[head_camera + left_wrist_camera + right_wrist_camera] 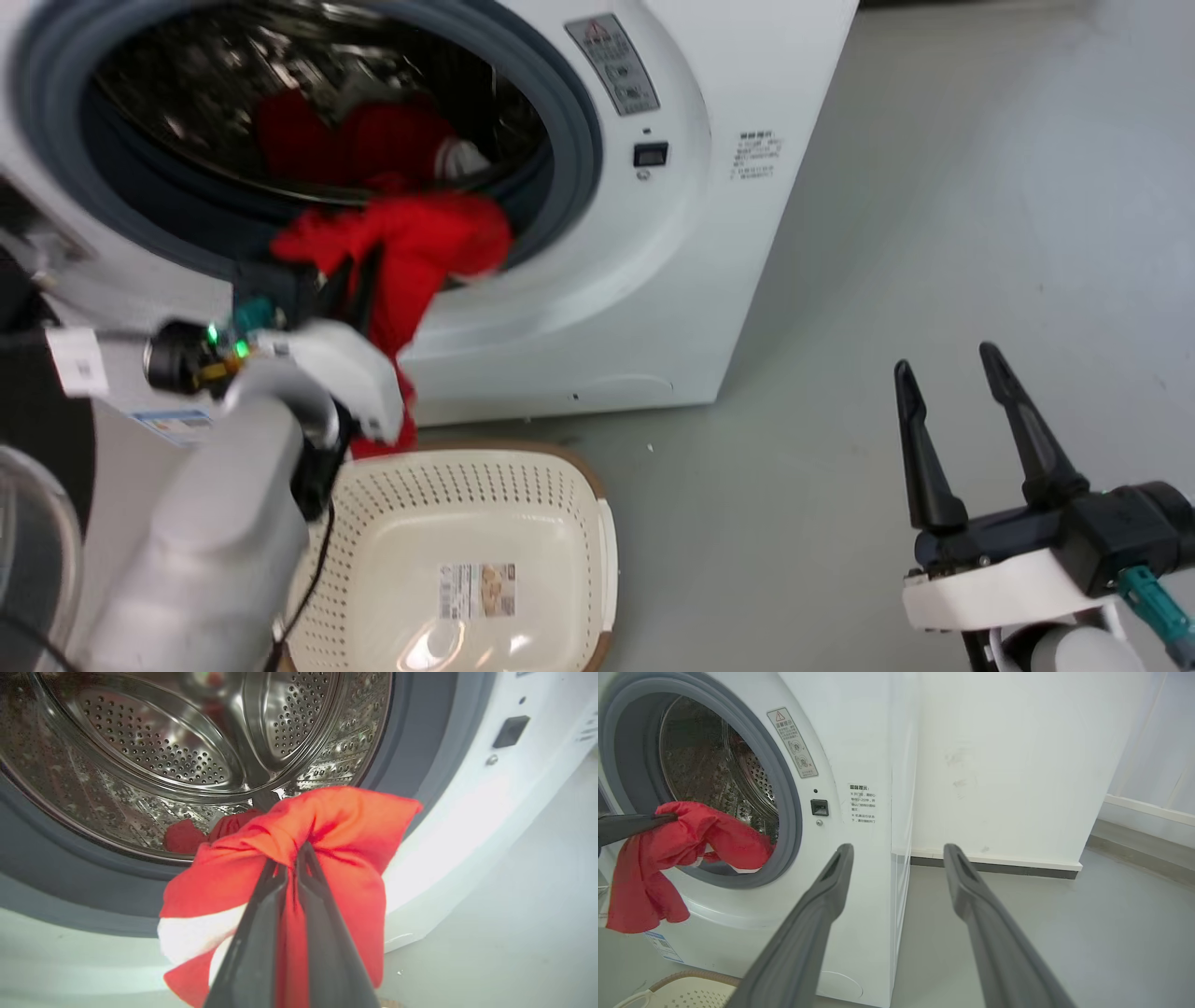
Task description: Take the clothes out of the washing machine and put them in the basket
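Observation:
My left gripper [289,861] is shut on a red garment with a white cuff [336,826], held just outside the porthole of the washing machine [672,233]. That garment [420,247] drapes over the grey rubber rim and hangs down toward the basket [560,504]. In the right wrist view the same garment [691,835] hangs from the left gripper's fingers [630,823]. More red clothes [364,140] lie in the steel drum. Off to the right, my right gripper [952,369] stands open above the floor with nothing in it.
The cream basket stands on the grey floor directly below the porthole, with a paper label on its bottom. The glass door's edge [28,532] shows at the far left. Grey floor [980,187] stretches to the washer's right, up to a white wall [994,765].

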